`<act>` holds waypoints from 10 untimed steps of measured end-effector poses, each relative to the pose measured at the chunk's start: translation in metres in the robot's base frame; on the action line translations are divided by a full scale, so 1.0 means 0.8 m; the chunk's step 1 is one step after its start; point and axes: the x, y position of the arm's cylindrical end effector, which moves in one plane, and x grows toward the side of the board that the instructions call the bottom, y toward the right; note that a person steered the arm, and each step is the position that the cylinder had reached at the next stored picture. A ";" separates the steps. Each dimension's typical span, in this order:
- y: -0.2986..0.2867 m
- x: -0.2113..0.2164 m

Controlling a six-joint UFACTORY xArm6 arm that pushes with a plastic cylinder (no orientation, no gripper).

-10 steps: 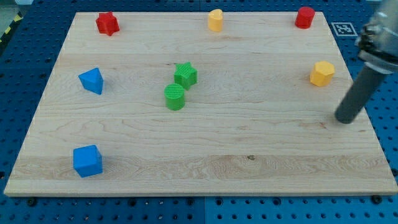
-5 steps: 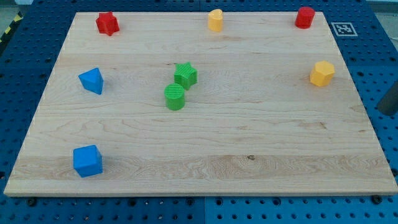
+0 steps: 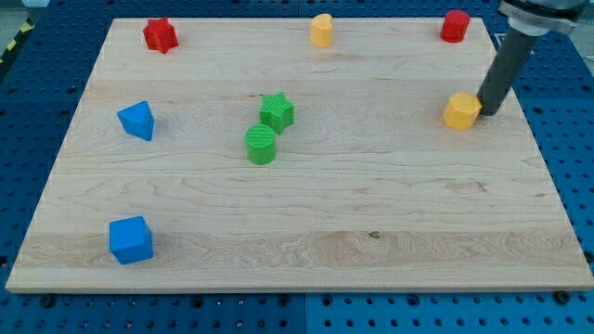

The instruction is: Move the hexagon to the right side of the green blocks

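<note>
The yellow hexagon block [image 3: 461, 110] lies on the wooden board [image 3: 371, 204] at the view's right. My tip [image 3: 485, 112] touches its right side. The rod rises from there toward the view's top right. The two green blocks sit near the board's middle, well to the left of the hexagon: a green star [image 3: 277, 111] and a green cylinder [image 3: 261, 145] just below and left of it, close together.
A red star [image 3: 160, 34] is at the top left, a yellow heart-like block [image 3: 321, 30] at top middle, a red block [image 3: 455, 25] at top right. A blue triangular block [image 3: 136, 120] and a blue cube [image 3: 130, 239] lie at the left.
My tip left the view at the right, then came back to the hexagon's right side. The hexagon has slid a little to the left. The other blocks have not moved.
</note>
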 end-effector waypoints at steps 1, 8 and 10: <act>-0.021 0.000; -0.057 -0.039; -0.060 -0.036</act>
